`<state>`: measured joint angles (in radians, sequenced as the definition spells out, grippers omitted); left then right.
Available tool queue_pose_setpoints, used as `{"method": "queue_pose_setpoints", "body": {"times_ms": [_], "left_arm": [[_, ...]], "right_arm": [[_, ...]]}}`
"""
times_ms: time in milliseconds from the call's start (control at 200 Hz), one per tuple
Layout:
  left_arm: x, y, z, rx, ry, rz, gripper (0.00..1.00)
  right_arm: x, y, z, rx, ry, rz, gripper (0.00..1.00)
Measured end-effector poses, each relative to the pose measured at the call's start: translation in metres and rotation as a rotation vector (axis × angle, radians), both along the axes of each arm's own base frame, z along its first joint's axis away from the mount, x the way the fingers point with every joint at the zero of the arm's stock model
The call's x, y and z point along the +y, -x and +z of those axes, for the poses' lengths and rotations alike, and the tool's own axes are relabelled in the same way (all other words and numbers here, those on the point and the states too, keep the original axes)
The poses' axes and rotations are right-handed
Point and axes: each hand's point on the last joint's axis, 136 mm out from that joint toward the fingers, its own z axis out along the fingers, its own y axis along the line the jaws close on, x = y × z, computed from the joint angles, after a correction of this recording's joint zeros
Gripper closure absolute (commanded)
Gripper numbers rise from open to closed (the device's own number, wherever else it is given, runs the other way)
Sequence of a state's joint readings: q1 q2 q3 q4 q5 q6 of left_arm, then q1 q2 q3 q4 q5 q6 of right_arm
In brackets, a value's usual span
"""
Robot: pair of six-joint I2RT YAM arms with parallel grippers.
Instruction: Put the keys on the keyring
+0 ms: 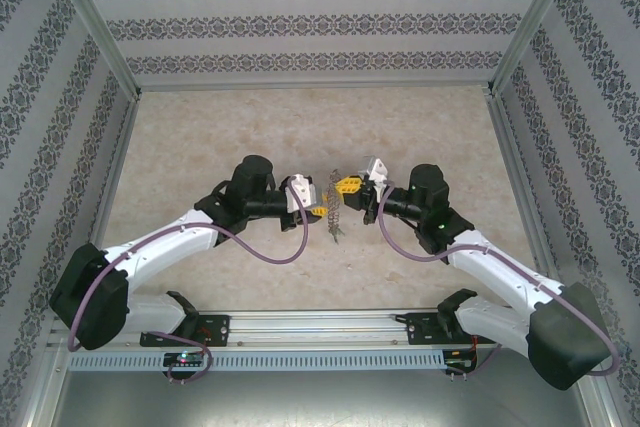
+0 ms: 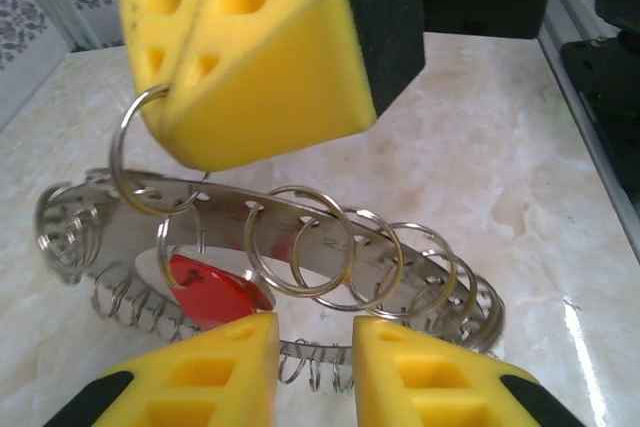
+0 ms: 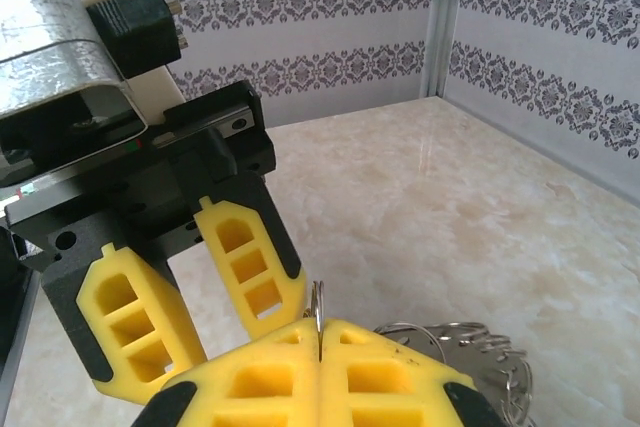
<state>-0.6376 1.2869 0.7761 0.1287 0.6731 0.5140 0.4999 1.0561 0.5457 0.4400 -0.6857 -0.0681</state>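
Note:
The keyring [image 2: 330,232] is a silvery band strung with many small wire loops; it hangs well above the table at the centre [image 1: 335,222]. My right gripper [image 2: 190,137] reaches in nearly level from the right, shut on one small loop at the band's left end; that loop's thin edge pokes up between the pressed pads [image 3: 318,332]. One key, with a red head [image 2: 210,292], hangs from a loop under the band, just above my left gripper [image 2: 315,367]. The left gripper is open, with nothing between its fingers [image 3: 245,257]. Both grippers face each other with the keyring between them.
A pale marble tabletop [image 2: 480,147] lies beneath. Patterned walls [image 1: 320,27] with metal posts [image 3: 445,27] close in the back and both sides. The arm bases sit on a rail [image 1: 320,332] at the near edge.

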Motion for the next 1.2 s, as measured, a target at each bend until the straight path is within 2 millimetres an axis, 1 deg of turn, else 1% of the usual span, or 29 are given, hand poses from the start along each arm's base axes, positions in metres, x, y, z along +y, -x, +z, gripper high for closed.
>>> {"method": "queue_pose_setpoints", "body": {"times_ms": [170, 245, 330, 370, 405, 495, 595, 645, 779, 894, 1024, 1089, 1199], "left_arm": [[0.014, -0.006, 0.006, -0.009, 0.056, 0.061, 0.66], [0.021, -0.01, 0.016, -0.019, 0.086, 0.087, 0.66], [0.026, -0.013, 0.031, -0.037, 0.128, 0.105, 0.64], [0.028, -0.013, 0.038, -0.042, 0.15, 0.108, 0.63], [0.029, -0.011, 0.043, -0.044, 0.166, 0.104, 0.6], [0.029, -0.008, 0.051, -0.041, 0.193, 0.09, 0.6], [0.025, -0.005, 0.052, -0.023, 0.197, 0.058, 0.63], [0.023, -0.003, 0.053, -0.01, 0.198, 0.036, 0.64], [0.016, -0.001, 0.055, 0.017, 0.199, -0.011, 0.64], [0.014, 0.002, 0.052, 0.043, 0.193, -0.036, 0.64], [0.014, 0.006, 0.047, 0.07, 0.182, -0.05, 0.64], [0.014, 0.006, 0.047, 0.077, 0.178, -0.053, 0.67], [0.014, 0.007, 0.045, 0.084, 0.175, -0.058, 0.68]], "right_arm": [[0.001, -0.002, 0.004, 0.003, -0.024, -0.007, 1.0], [0.001, -0.001, 0.004, 0.007, -0.025, -0.003, 1.0], [0.002, 0.002, 0.004, 0.0, -0.022, 0.021, 1.0], [0.003, 0.005, 0.003, -0.003, -0.019, 0.038, 1.0], [0.004, 0.008, 0.001, -0.001, -0.014, 0.055, 1.0], [0.006, 0.012, -0.005, 0.004, 0.003, 0.091, 1.0], [0.008, 0.017, -0.014, 0.014, 0.04, 0.129, 1.0], [0.009, 0.018, -0.016, 0.011, 0.055, 0.143, 1.0], [0.012, 0.018, -0.009, -0.024, 0.07, 0.17, 1.0], [0.015, 0.017, -0.004, -0.042, 0.069, 0.19, 1.0], [0.018, 0.017, -0.006, -0.04, 0.073, 0.204, 1.0], [0.02, 0.019, -0.007, -0.037, 0.076, 0.215, 1.0], [0.025, 0.023, -0.009, -0.03, 0.079, 0.234, 1.0]]}}
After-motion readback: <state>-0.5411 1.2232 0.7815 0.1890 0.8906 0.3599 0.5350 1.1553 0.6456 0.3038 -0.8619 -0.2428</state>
